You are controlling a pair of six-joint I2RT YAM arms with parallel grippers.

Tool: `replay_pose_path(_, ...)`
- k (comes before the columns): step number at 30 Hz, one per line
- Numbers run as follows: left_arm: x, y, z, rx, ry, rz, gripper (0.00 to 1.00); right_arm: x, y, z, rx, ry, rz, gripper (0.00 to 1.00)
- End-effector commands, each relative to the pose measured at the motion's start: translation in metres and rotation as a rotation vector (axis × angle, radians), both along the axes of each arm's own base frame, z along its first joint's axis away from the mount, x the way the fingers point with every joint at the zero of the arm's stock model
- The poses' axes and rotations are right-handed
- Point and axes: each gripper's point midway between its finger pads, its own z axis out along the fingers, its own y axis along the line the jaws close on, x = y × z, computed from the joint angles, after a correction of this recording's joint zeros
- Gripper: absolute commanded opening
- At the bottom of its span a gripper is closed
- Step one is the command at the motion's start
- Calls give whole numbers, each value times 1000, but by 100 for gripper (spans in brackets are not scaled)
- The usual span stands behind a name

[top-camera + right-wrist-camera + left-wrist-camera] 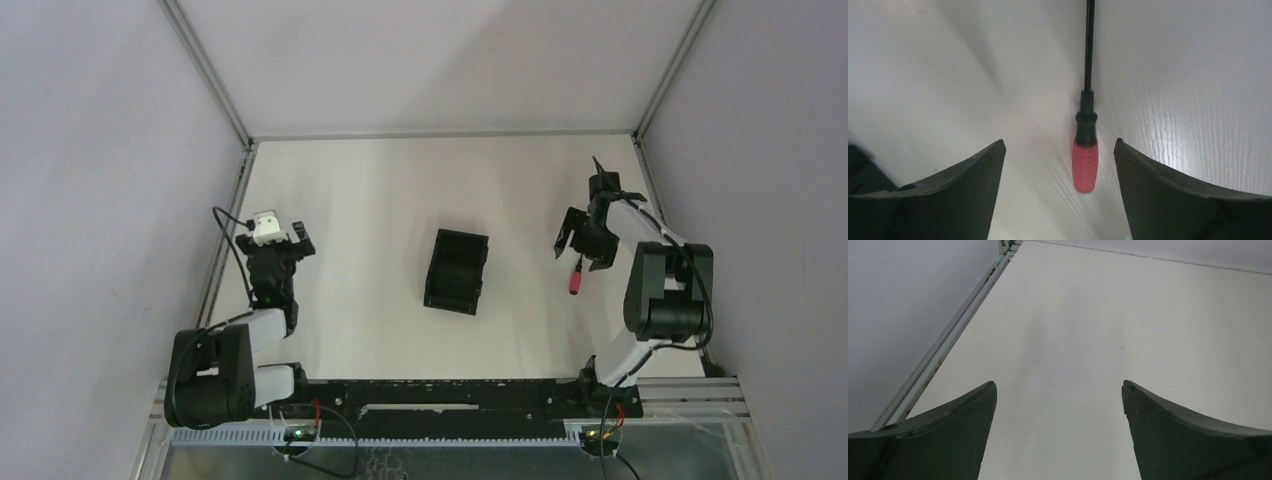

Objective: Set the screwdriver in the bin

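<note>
The screwdriver (1085,165) lies flat on the white table, red handle nearest the camera and thin black shaft pointing away. In the top view its red handle (576,281) shows just below my right gripper (582,248). In the right wrist view my right gripper (1059,141) is open and low over the handle, which lies between the fingers, closer to the right one, touching neither. The black open-top bin (456,270) stands at the table's middle, left of the screwdriver, empty. My left gripper (288,246) is open and empty at the left; it also shows in the left wrist view (1059,382).
Grey walls and a metal frame rail (943,347) close the table on the left, back and right. A dark shape (857,167) at the left edge of the right wrist view may be the bin. The arm bases sit on a black rail (450,395) at the near edge.
</note>
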Motion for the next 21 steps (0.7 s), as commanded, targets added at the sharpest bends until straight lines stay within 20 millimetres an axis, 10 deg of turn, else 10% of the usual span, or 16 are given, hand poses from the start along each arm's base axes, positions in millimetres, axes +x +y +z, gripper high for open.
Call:
replay_pose_path(1,4,-1,14,-2,-48,3,100,4,-4,-29,-4,37,24,85)
replay_pose_path(5,4,-1,15,-2,-52,3,100,-1,-12,-47,-47,82,17,70)
replay_pose_path(11,4,-1,15,-1,-50,3,100,-1,-15,-36,-74,68,40,2)
replay_pose_path(21,4,-1,15,-1,-50,3,100,-19,-6,76,-77,-24,42,0)
